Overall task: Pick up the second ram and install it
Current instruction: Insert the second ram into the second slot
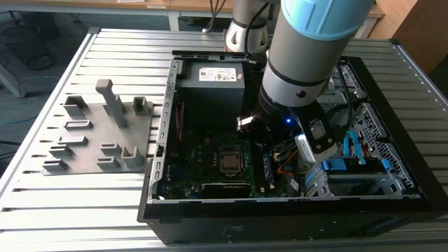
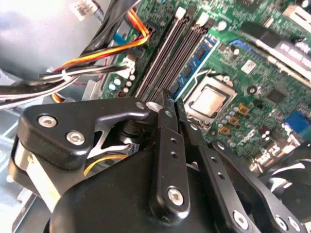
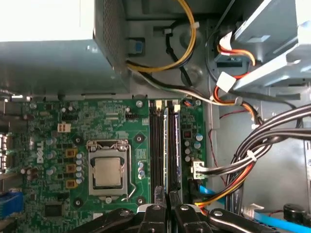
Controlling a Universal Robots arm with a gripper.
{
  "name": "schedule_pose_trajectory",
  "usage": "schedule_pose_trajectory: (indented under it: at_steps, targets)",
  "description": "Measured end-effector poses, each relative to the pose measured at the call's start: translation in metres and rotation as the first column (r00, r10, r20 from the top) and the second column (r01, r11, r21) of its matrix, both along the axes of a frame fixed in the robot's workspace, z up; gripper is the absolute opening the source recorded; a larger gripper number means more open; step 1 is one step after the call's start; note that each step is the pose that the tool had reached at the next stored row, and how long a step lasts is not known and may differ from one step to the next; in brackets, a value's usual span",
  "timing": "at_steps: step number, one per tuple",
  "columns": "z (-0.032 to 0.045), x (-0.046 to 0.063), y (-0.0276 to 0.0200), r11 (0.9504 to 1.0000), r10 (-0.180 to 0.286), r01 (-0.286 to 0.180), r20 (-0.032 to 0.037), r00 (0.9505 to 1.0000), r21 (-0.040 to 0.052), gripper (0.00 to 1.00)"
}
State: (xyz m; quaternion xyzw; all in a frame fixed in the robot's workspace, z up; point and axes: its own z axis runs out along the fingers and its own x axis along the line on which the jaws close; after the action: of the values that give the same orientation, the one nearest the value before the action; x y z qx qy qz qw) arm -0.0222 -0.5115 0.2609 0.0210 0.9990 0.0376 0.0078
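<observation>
The second ram [image 3: 165,145] is a thin bluish stick seen edge-on. It lies along a memory slot of the green motherboard [image 3: 63,145], and I cannot tell how deep it sits. In the second wrist view its blue labelled face [image 2: 199,58] runs away from the fingertips. My gripper [image 3: 164,196] is shut on the middle of the stick, one black finger [image 2: 165,121] on each side. Another blue memory board [image 3: 179,145] stands one slot further from the processor. In the exterior view my arm [image 1: 294,89] reaches down into the open computer case [image 1: 280,210].
The processor socket [image 3: 108,172] lies beside the slots. Cable bundles [image 3: 262,145] and a white connector [image 3: 197,170] crowd the other side. The power supply [image 1: 213,89] fills the case's far end. A gray holder tray [image 1: 98,131] sits on the slatted table at the exterior view's left.
</observation>
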Motion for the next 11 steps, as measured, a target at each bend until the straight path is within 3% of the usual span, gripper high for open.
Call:
schedule_pose_trajectory:
  at_steps: [11]
  targets:
    - [-0.0155, -0.001, -0.0013, 1.0, 0.004, -0.004, 0.0, 1.0, 0.0001, 0.14]
